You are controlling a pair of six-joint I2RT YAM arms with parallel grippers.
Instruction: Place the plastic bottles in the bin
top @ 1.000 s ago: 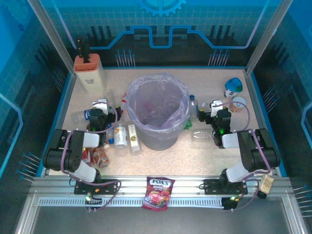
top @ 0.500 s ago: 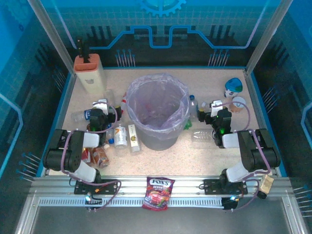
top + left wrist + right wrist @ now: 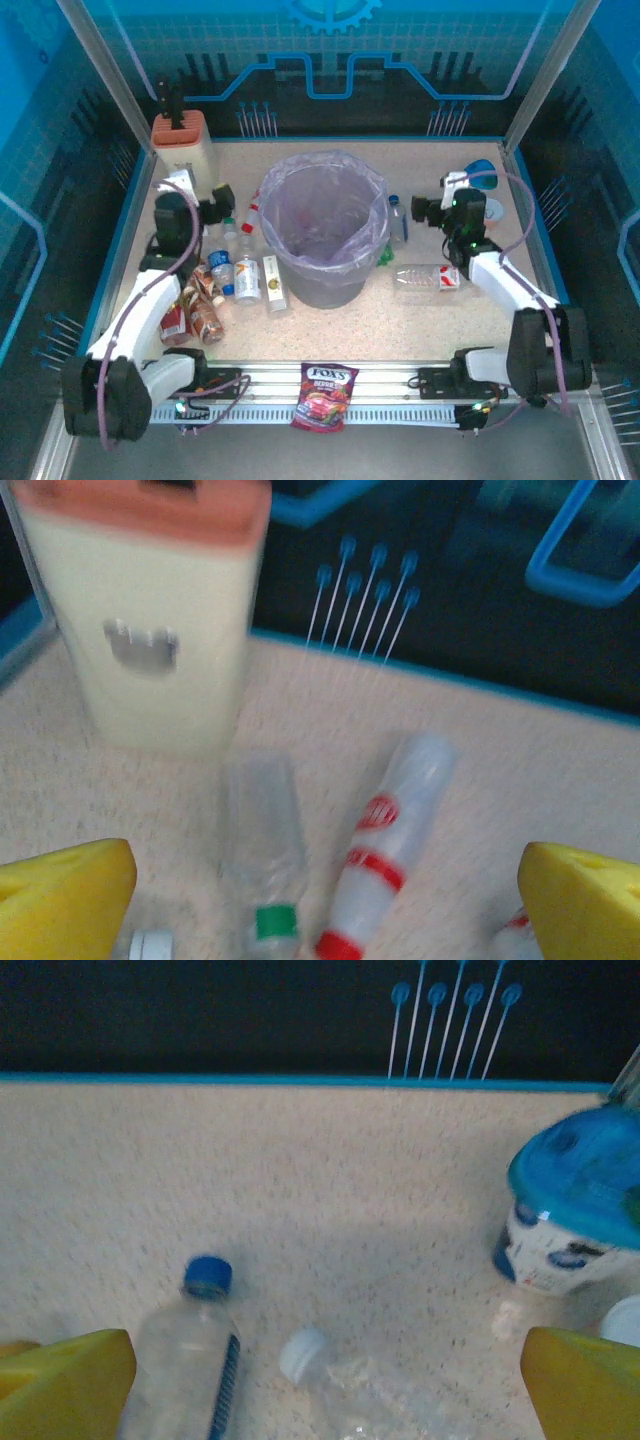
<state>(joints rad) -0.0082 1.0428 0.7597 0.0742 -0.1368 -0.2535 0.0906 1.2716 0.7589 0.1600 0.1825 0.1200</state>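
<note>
Each gripper gapes wide before two lying bottles: the left gripper (image 3: 325, 905) frames a green-capped bottle (image 3: 262, 845) and a red-banded white bottle (image 3: 388, 850) (caps toward the fingers), the right gripper (image 3: 325, 1390) a blue-capped bottle (image 3: 188, 1355) and a white-capped bottle (image 3: 345, 1390), caps pointing away; overhead, the grey bin (image 3: 322, 285) stands between them.

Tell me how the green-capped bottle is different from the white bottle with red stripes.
The green-capped bottle is see-through; the white bottle is cloudy white with red bands. The green-capped bottle points nearly straight away; the white bottle slants to the right. Both lie flat on the table, caps nearest the camera.
</note>
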